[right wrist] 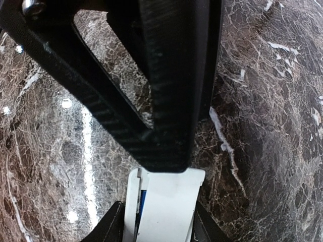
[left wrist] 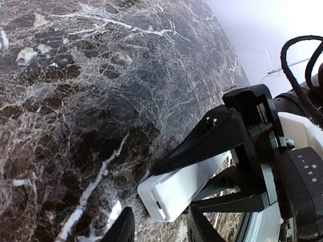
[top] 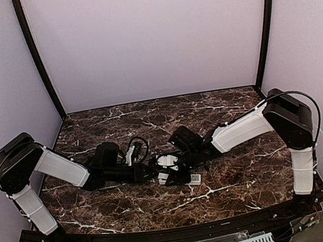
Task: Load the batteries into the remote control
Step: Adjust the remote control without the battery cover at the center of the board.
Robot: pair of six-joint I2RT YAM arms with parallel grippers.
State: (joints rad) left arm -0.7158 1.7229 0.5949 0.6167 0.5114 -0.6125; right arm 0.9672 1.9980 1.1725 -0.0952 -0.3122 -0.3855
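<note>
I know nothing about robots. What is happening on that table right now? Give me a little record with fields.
Surface: dark marble-patterned table
Main item: white remote control, between both hands at mid-table
Right hand: fingers flank the remote closely, apparently gripping it
Left hand: fingertips either side of the remote's end; grip unclear
Batteries: blue sliver at the remote's edge, perhaps one; orange one not visible
Remote's other end: sticking out past the right hand

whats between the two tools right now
The remote control bridges them: its end sits between the jaws of the left tool, and the right tool clamps it further along. Clearest in the left wrist view.
</note>
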